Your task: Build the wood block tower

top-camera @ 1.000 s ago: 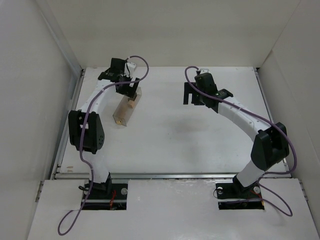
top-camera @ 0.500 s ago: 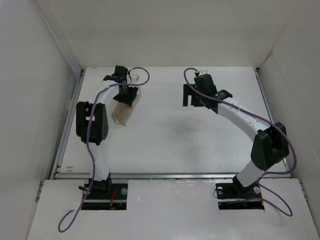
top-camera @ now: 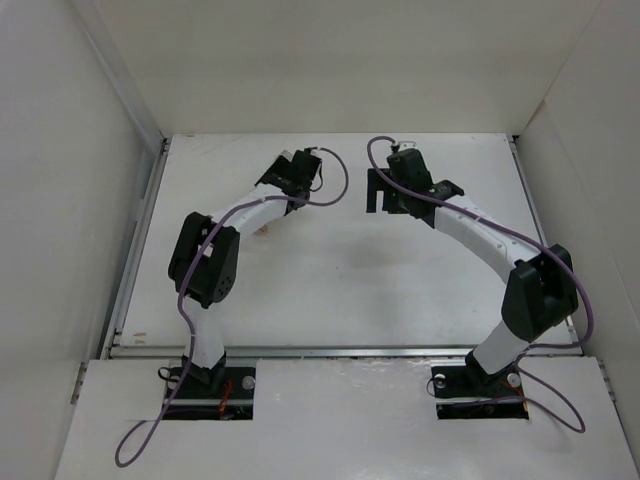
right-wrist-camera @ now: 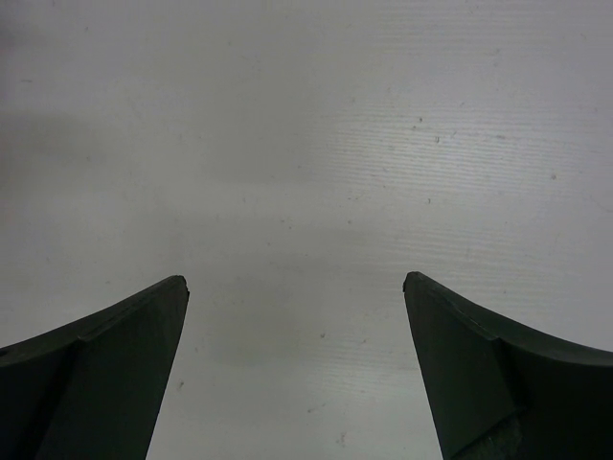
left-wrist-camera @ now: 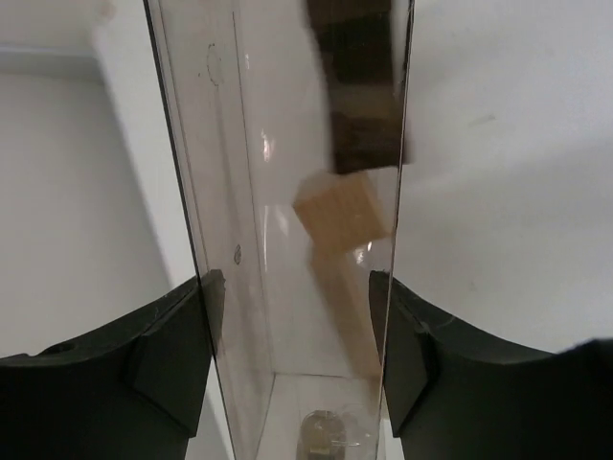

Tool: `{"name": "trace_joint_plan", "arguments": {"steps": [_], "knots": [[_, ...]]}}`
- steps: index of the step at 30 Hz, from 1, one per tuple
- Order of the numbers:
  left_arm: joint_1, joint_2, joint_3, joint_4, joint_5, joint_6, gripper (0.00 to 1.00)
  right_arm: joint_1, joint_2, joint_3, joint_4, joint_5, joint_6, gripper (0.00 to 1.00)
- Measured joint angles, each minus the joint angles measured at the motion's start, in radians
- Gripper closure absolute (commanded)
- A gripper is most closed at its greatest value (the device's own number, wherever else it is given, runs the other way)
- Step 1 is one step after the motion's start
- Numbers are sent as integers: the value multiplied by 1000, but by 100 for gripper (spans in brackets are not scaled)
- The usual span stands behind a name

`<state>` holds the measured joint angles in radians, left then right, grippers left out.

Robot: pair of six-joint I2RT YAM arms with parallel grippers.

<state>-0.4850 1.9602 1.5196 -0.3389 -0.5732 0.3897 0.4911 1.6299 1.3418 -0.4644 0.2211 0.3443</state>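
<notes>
In the left wrist view my left gripper [left-wrist-camera: 297, 280] is shut on a clear plastic box [left-wrist-camera: 239, 192], one black finger pressed against each long wall. Inside the box lie pieces of the wood block tower: a dark brown block [left-wrist-camera: 359, 86] and a pale tan cube [left-wrist-camera: 342, 213]. Seen from above, the left gripper [top-camera: 285, 182] sits at the back centre-left, and the arm hides most of the box. A small tan spot [top-camera: 262, 229] shows under the forearm. My right gripper [top-camera: 377, 194] [right-wrist-camera: 295, 283] hangs open over bare table with nothing between its fingers.
White walls [top-camera: 110, 120] enclose the white table [top-camera: 340, 270] on the left, back and right. A metal rail [top-camera: 140, 240] runs along its left edge. The two grippers are roughly a hand's width apart at the back of the table.
The left gripper closed on the clear box at the back centre-left, moving only a little. The right arm stayed still.
</notes>
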Motion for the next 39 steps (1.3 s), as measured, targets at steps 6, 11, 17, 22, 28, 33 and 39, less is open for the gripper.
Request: {"name": "trace_joint_plan", "arguments": {"steps": [6, 11, 17, 22, 28, 33, 39], "knots": [[-61, -42, -166, 355, -288, 223, 100, 8, 0, 0, -30, 114, 51, 0], [-71, -43, -231, 463, -388, 306, 100, 8, 0, 0, -65, 181, 83, 0], [-66, -41, -116, 255, -261, 132, 100, 8, -3, -2, -80, 195, 100, 0], [119, -45, 89, 57, 158, -71, 100, 8, -26, -15, -74, 135, 83, 0], [462, -44, 79, -74, 752, -156, 100, 8, -27, -13, -43, 10, 61, 0], [546, 30, 30, -162, 1093, -140, 100, 8, 93, 126, -77, -16, 131, 0], [631, 153, 37, -246, 1503, -89, 99, 7, 398, 489, -170, 7, 322, 3]]}}
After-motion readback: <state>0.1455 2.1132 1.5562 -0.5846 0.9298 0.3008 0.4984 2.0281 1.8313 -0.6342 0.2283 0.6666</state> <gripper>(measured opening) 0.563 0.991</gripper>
